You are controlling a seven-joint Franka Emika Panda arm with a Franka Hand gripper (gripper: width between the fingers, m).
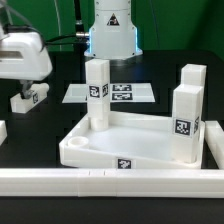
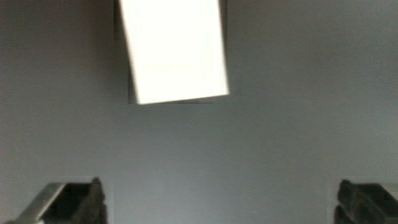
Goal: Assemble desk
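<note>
The white tabletop tray (image 1: 95, 148) lies in the middle with its rim up. Three white legs stand in its corners: one at the back left (image 1: 96, 90), one at the front right (image 1: 184, 122) and one at the back right (image 1: 193, 78). A fourth leg (image 1: 30, 97) lies loose on the black table at the exterior view's left. My gripper (image 1: 25, 82) hangs beside that leg. In the wrist view the gripper (image 2: 219, 205) is open wide and empty, and the end of a white rail lies ahead of the fingertips (image 2: 71, 205).
The marker board (image 1: 125, 93) lies flat behind the tray. A long low white rail (image 1: 100, 181) runs along the front of the table. The robot base (image 1: 112, 30) stands at the back.
</note>
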